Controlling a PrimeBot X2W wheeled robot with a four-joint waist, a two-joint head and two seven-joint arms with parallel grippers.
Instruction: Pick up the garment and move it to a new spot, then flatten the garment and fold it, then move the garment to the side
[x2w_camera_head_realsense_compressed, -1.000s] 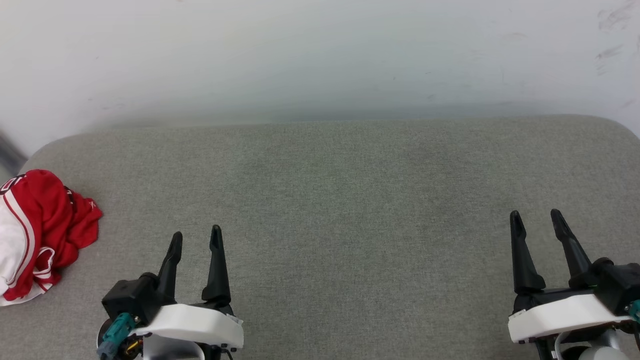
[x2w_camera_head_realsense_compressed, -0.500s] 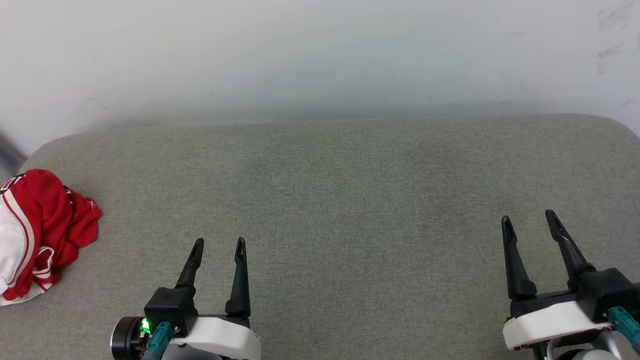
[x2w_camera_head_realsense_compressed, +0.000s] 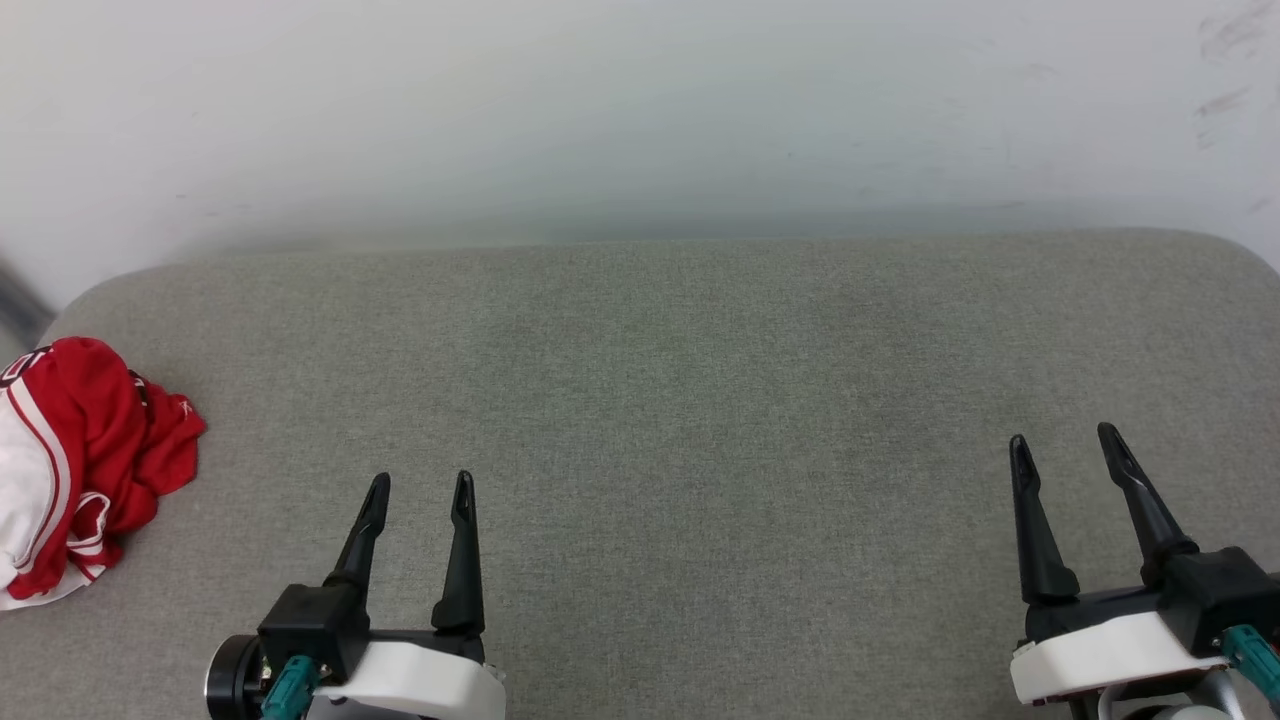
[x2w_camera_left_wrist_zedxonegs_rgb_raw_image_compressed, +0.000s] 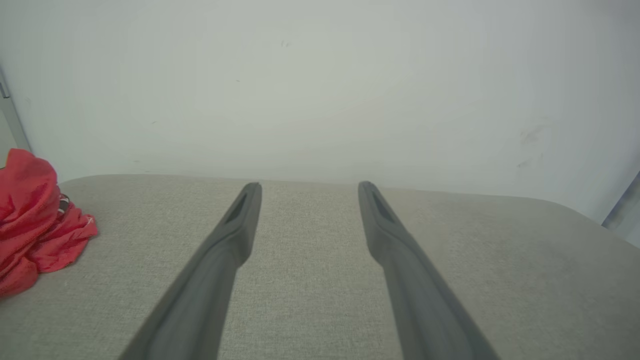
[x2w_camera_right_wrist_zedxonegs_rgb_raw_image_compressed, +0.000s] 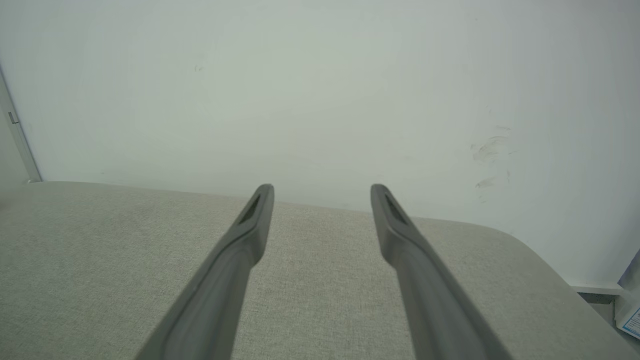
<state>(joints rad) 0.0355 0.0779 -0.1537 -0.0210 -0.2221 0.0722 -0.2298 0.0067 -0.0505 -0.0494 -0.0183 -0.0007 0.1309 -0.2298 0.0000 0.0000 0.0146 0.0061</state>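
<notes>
A broad grey upholstered surface (x2w_camera_head_realsense_compressed: 700, 380) with rounded corners is seen against a plain white wall (x2w_camera_head_realsense_compressed: 640, 120), on which a few dark scuffs are visible at the right. The garment (x2w_camera_head_realsense_compressed: 80, 460), a red jersey with white parts and striped trim, is found in a crumpled heap to the left of the left gripper (x2w_camera_head_realsense_compressed: 421, 480), slightly ahead of its fingertips and not touched by it. It is well apart from the right gripper (x2w_camera_head_realsense_compressed: 1063, 436), and the left gripper is placed between the two. Both grippers are held well above the fabric, pointed toward the wall, with fingers spread wide and nothing between them.

This posture is judged to be a ready position, so that bunched cloth can be taken. As the heap is beside the left gripper, the first pickup is probably meant for that arm. The bare area ahead of both grippers is probably intended as the new spot for flattening.
</notes>
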